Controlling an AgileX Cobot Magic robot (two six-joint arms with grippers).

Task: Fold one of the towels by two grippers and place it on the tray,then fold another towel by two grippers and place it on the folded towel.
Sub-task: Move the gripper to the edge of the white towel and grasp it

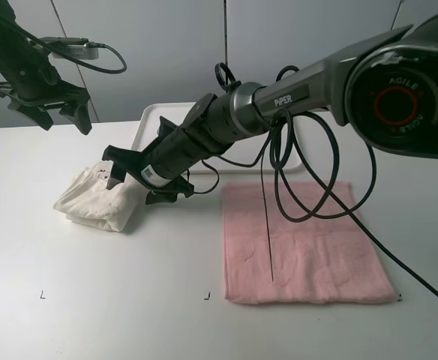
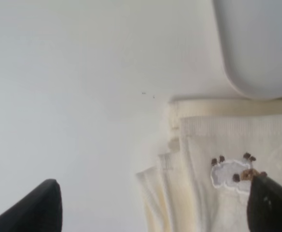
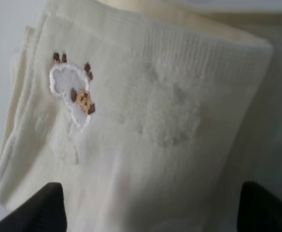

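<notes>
Now, left pincer (image 1: 67, 126): raised, spread wide, empty.
right pincer (image 1: 131, 191): jaws well apart at the cream towel (image 1: 91, 201), not closed on it.
cream towel: folded, on worktop (image 1: 114, 300), just beside tray (image 1: 155, 120).

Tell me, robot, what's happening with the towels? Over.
Left gripper open, raised, empty. Right gripper open, over folded cream terry towel on the table, beside white plastic tray, not on it. Black cables drape over flat pink terry towel.
</notes>
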